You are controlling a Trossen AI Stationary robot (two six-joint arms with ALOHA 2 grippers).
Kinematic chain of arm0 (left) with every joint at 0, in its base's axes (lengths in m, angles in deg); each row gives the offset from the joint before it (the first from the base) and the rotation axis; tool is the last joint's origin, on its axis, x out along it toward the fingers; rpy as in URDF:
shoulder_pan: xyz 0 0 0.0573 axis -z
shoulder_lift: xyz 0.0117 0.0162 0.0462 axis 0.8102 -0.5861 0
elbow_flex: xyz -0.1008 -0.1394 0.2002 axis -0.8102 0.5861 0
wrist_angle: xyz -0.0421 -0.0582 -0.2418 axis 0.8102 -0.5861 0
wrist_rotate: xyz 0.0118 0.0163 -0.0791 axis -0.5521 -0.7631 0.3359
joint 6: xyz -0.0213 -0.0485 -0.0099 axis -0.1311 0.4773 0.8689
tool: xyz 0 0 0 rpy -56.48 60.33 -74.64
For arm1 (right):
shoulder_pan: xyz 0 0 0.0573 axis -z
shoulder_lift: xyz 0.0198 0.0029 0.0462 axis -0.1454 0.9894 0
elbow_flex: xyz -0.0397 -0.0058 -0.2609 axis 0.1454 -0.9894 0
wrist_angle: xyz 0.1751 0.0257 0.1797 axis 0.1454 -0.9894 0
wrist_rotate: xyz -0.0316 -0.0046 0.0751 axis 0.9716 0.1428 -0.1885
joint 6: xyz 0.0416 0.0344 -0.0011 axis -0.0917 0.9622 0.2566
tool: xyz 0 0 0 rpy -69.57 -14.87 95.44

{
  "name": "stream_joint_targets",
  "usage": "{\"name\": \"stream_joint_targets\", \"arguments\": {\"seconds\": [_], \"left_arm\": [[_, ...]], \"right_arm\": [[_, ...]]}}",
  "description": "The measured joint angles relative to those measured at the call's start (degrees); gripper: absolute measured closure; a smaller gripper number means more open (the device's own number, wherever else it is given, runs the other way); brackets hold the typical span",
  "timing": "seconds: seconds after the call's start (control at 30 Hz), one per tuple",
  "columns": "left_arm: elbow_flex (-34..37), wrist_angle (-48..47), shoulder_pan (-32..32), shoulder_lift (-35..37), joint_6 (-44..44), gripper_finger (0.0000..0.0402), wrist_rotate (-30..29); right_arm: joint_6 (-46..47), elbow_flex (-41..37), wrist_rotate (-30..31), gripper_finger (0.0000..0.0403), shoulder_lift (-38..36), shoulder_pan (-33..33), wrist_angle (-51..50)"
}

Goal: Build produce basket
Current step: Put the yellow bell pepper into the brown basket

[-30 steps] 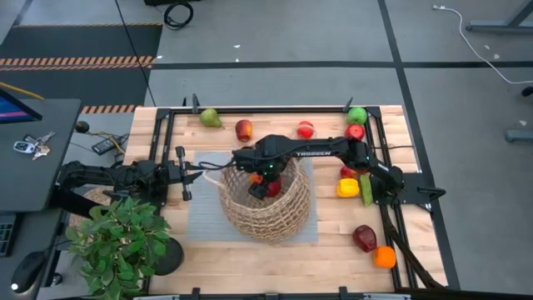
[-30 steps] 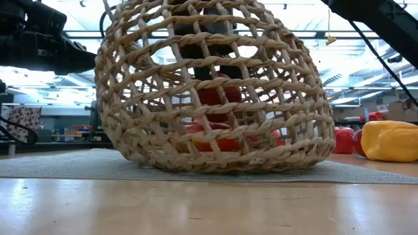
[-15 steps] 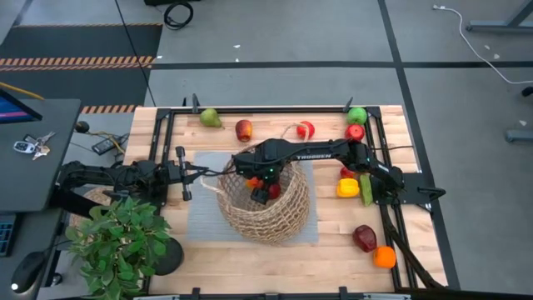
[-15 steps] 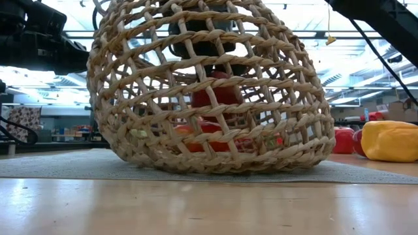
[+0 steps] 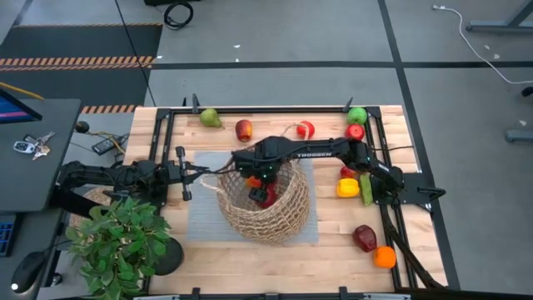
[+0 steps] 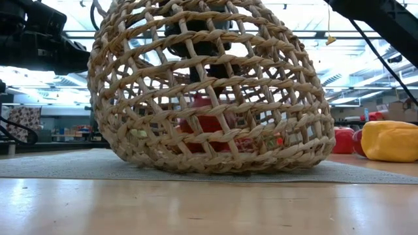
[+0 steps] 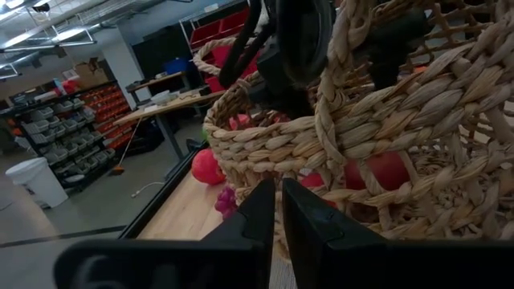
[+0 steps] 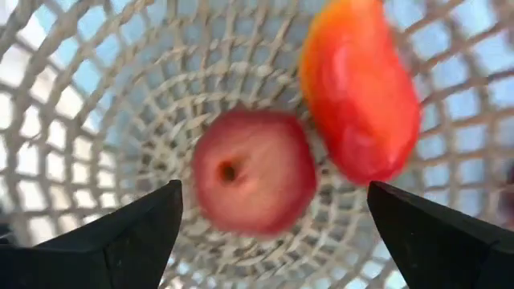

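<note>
The tan wicker basket [image 5: 265,200] stands on a grey mat [image 5: 204,221] at mid-table, bulging and leaning a little. My right gripper [image 5: 262,193] reaches down into it from above and is open, its fingers [image 8: 120,241] wide apart over the basket floor. Below it lie a red apple [image 8: 253,172] and an orange-red pepper [image 8: 361,88]; the low view shows the apple [image 6: 206,121] through the weave. My left gripper [image 5: 205,172] is level at the basket's left side, shut at its loop handle. My left gripper comes level from the table's left and is shut on the basket's thin loop handle [image 5: 213,173] at the left rim. The shut fingers [image 7: 265,213] hide the place of contact in the wrist view. The basket's bottom rests on the mat.
Loose produce lies around: a green pear [image 5: 209,117], a red-yellow apple [image 5: 243,129] and a red piece [image 5: 306,129] at the far edge, a green apple [image 5: 357,115], a yellow pepper [image 5: 347,187], a dark red piece [image 5: 364,237] and an orange [image 5: 384,257] at the right. A potted plant [image 5: 117,242] stands near left.
My right gripper has let go of the red apple, which has dropped from between its fingers to the basket floor. The basket has shifted and leaned a little toward the table's left, and its far loop handle has come into sight.
</note>
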Motion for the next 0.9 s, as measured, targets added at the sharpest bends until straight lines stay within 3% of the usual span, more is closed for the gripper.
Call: {"name": "stream_joint_targets", "arguments": {"seconds": [0.13,0.27,0.67,0.9], "left_arm": [[0.00,0.00,0.00,0.00,0.00,0.0371,0.00],[0.00,0.00,-0.02,0.00,0.00,0.0374,0.00],[0.00,0.00,-0.02,0.00,0.00,0.0367,0.00],[0.00,0.00,-0.02,0.00,0.00,0.0374,0.00]], "right_arm": [[1.63,0.00,-5.20,0.0007,-0.03,1.09,-1.83],[1.37,-0.04,-5.24,0.0012,-1.64,1.71,-2.19],[2.46,-0.02,10.76,0.0015,-13.02,2.08,4.46],[3.02,0.00,19.52,0.0015,-20.96,0.74,2.27]]}}
